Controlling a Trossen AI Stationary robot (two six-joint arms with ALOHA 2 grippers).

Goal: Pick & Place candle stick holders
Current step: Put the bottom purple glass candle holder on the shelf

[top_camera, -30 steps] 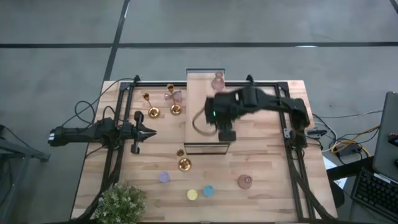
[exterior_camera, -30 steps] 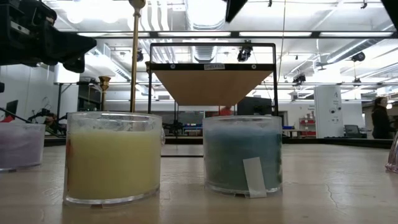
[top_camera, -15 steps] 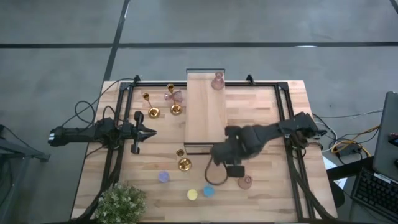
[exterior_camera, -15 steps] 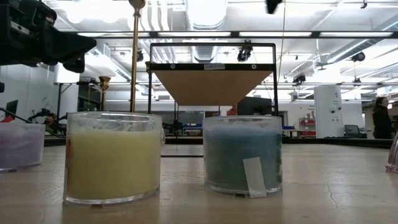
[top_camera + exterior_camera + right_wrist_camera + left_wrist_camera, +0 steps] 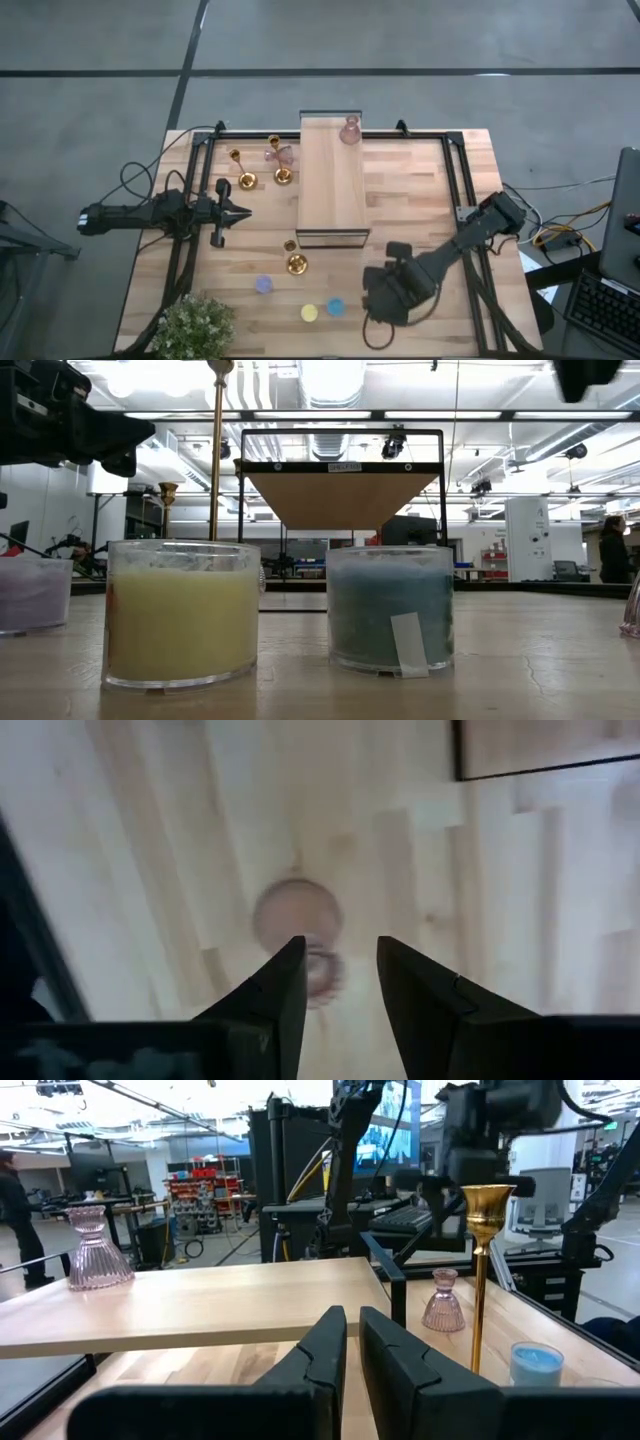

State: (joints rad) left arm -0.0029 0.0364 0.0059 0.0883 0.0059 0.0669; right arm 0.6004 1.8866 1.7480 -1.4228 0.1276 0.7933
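Note:
One pink candle stick holder (image 5: 297, 923) stands on the table near the front right. My right gripper (image 5: 340, 948) hovers open above it, pointing down, and hides it in the high view (image 5: 393, 292). Another pink holder (image 5: 350, 130) stands on the far end of the wooden block, and a third (image 5: 281, 155) lies at the far left beside two gold ones (image 5: 246, 180). A third gold holder (image 5: 296, 263) stands near the block's near end. Purple (image 5: 263, 284), yellow (image 5: 309, 313) and blue (image 5: 335, 306) cups sit near the front edge. My left gripper (image 5: 240, 212) waits at the left, shut.
The long light-wood block (image 5: 332, 180) lies along the table's middle. A green plant (image 5: 195, 325) sits at the near left corner. Black frame rails (image 5: 465, 180) run along both sides. A cable loops below the right gripper near the front edge.
My right gripper has swung from above the wooden block toward the table's near right, sinking and turning about as it went, and now hangs over the pink holder there. No holder has moved.

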